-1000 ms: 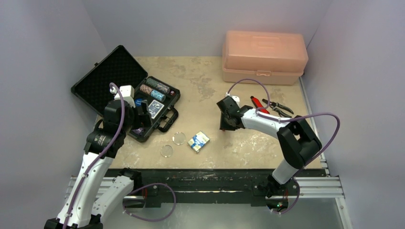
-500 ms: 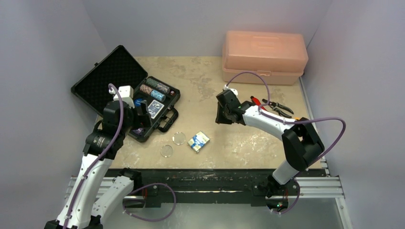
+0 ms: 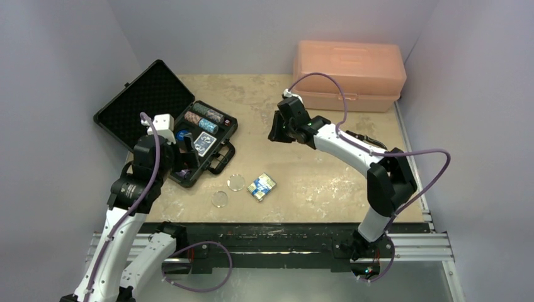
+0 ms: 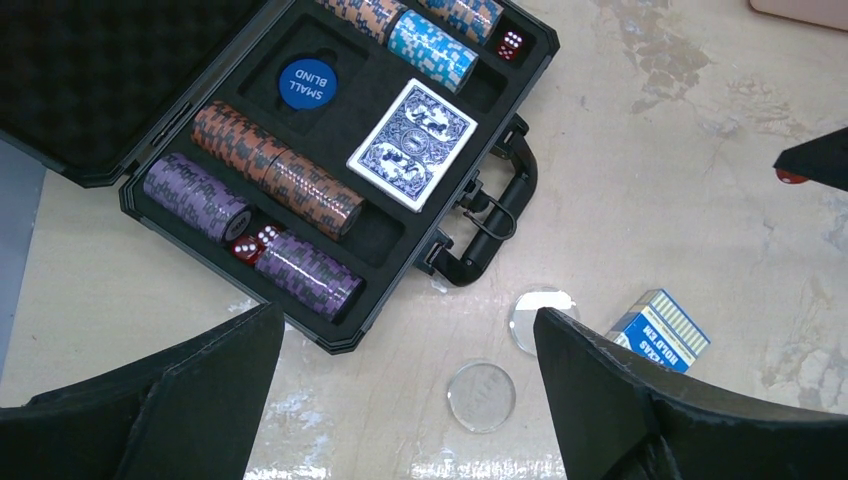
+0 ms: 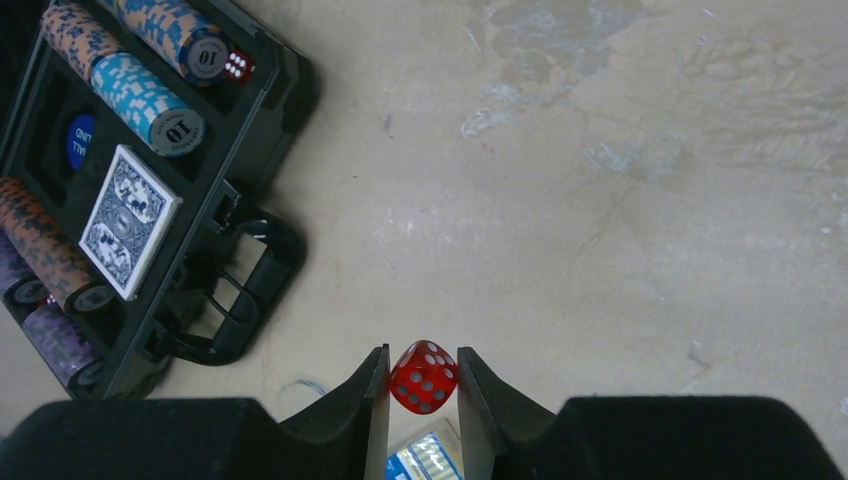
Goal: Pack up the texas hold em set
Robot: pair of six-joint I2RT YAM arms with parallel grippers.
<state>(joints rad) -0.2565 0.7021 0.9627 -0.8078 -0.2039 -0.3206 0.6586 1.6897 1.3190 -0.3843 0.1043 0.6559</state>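
A black hard briefcase (image 3: pixel 142 100) with foam lining lies open at the far left corner of the bench, its lid laid back and its handle (image 4: pixel 487 225) pointing toward the middle. Inside lie rows of orange poker chips (image 4: pixel 275 170) and purple poker chips (image 4: pixel 200 195), with light blue rows further back. There is also a blue-backed card deck (image 4: pixel 412 145), a round blue "small blind" disc (image 4: pixel 307 82) and tiny red dice (image 4: pixel 252 243).

Just beside the handle, on the bare beige bench top (image 3: pixel 302 182), lie two clear round discs (image 3: pixel 236 182) close together. A second blue card box (image 3: pixel 262 186) lies next to them.

The left gripper (image 3: pixel 189 153) hovers over the near end of the case, its fingers spread wide and holding nothing. The right gripper (image 5: pixel 422 365) hangs above the middle of the bench, toward the far edge, fingers clamped on one small red die (image 5: pixel 424 377).

A salmon-pink plastic toolbox (image 3: pixel 348 75) sits closed at the far right corner.
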